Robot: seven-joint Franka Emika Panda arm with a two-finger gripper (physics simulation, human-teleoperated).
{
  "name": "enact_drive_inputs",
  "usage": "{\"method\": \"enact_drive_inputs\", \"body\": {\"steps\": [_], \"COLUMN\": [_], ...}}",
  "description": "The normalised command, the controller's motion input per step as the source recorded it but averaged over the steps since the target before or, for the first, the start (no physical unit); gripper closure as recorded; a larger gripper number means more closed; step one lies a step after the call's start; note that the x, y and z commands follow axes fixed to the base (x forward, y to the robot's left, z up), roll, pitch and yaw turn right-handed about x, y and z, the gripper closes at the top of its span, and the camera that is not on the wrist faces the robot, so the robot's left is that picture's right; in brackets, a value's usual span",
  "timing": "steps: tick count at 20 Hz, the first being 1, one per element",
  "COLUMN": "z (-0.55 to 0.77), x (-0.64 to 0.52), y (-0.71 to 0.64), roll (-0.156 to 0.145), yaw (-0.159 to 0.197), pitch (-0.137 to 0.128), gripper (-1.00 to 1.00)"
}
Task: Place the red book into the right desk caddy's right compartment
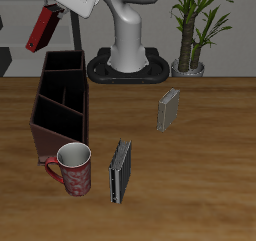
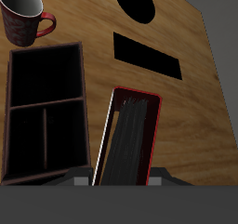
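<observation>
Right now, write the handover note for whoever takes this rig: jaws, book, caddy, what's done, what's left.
Gripper: jaws shut on the red book, held tilted in the air above the back end of the right desk caddy.
Caddy: on the table, open-topped; no book shows in the sections in view. A mug stands at its front end.
Done: book picked up and carried over the caddy.
Left: line the book up over the right compartment, lower it in, open the jaws, withdraw.
</observation>
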Motion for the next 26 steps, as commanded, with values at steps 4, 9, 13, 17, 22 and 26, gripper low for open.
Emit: {"method": "enact_drive_inputs", "body": {"steps": [4,9,13,17,22,26], "z": [-0.01,0.0,0.01,-0.09,-0.1,-0.05], "x": [-0.28,-0.2,-0.23,-0.22,-0.17,-0.32], "y": [-0.09,-0.03,0.08,0.23,0.23,0.38], "roll": [-0.057,-0.033,-0.008,0.044,0.051,0.062], "yaw": [-0.012,0.009,-0.011,0.012,0.039,0.032], "pitch": [0.01,0.013,0.01,0.014,0.011,-0.001], "gripper": [1.0,1.0,1.0,1.0,1.0,1.0]}}
